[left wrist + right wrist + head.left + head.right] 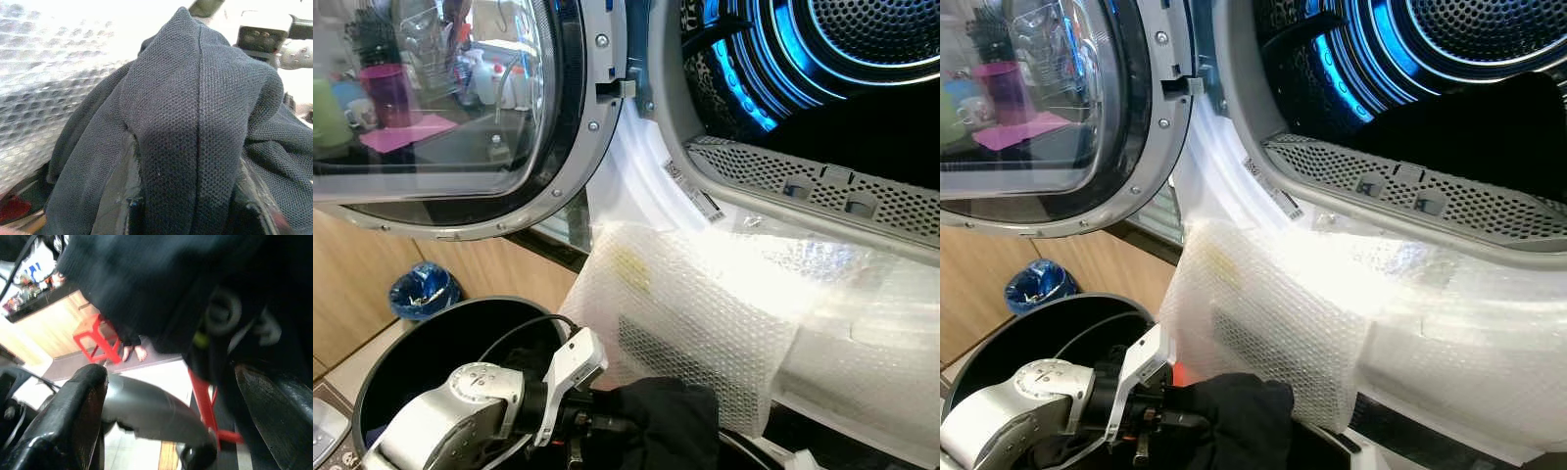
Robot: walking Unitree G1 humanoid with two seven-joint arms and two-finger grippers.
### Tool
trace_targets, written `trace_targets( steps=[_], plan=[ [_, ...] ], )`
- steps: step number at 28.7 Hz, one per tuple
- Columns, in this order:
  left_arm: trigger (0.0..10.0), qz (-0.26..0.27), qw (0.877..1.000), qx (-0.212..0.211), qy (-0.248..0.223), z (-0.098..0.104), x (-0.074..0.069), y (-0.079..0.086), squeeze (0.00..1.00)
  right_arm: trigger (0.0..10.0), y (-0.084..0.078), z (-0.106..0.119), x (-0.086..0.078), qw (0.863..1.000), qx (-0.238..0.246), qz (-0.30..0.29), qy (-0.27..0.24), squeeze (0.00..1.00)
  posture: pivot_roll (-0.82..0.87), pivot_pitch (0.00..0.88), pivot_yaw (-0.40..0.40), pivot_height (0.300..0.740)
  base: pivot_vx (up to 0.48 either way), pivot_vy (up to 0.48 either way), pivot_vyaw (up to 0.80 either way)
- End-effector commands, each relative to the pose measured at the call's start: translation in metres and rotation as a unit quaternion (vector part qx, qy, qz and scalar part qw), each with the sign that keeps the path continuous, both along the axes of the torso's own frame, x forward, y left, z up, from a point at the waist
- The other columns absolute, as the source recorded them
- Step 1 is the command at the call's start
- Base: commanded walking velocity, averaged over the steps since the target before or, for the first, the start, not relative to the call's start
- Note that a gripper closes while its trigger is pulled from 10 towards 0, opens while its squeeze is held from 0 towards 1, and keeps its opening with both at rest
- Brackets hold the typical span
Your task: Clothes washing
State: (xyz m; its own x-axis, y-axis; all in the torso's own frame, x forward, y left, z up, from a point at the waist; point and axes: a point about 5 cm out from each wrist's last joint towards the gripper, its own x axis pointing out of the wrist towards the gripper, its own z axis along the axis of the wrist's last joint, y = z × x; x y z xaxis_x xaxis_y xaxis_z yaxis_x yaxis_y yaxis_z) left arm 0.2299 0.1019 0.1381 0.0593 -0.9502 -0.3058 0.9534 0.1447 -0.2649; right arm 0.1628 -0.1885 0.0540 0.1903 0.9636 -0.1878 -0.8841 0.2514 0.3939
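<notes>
A dark navy knit garment (671,421) hangs bunched at the bottom of the head views, just in front of the machine. My left gripper (607,424) is shut on it, and the cloth (195,127) drapes over the fingers and hides their tips. Above stands the open drum (862,49), lit blue, with its round glass door (440,108) swung out to the left. Under my left arm sits a black laundry basket (401,362). My right gripper (166,416) is open, its fingers (63,421) wide apart beneath dark cloth (146,279).
Bubble wrap (705,313) covers the machine's lower front below the perforated sill (822,186). A blue bag (423,291) lies on the floor by wooden cabinets. The right wrist view catches a red stool (98,340), a person's bare feet (134,352) and a grey robot arm.
</notes>
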Motion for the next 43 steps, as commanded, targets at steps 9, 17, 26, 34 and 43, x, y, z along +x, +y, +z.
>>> trace_targets(
  steps=[9,17,26,34,43],
  plan=[
    [0.0,-0.115,0.992,-0.004,0.044,-0.012,-0.007,-0.017,0.00,10.0,0.014,-0.010,0.002,0.999,-0.040,-0.001,0.013,0.00,-0.10,0.015,0.061,0.740,0.000,0.000,0.00],
    [0.0,-0.126,0.989,-0.037,0.063,-0.012,0.002,-0.034,0.00,10.0,0.026,-0.021,0.022,0.997,-0.046,-0.066,0.021,0.00,-0.11,0.021,0.065,0.740,0.000,0.000,0.00],
    [0.0,-0.088,0.995,-0.041,0.034,-0.018,0.013,-0.050,0.00,10.0,0.044,-0.015,0.019,0.998,0.009,-0.045,0.054,0.00,-0.10,0.037,0.062,0.740,0.000,0.000,0.00],
    [0.0,-0.054,0.996,-0.058,0.031,-0.020,0.015,-0.067,0.00,10.0,0.054,-0.006,0.023,0.985,0.098,-0.092,0.106,0.00,-0.10,0.045,0.060,0.740,0.000,0.000,0.00],
    [0.0,-0.017,0.997,-0.066,0.026,-0.022,0.020,-0.077,0.00,10.0,0.068,-0.002,0.016,0.982,0.123,-0.072,0.121,0.00,-0.11,0.045,0.070,0.740,0.000,0.000,0.00]
  ],
)
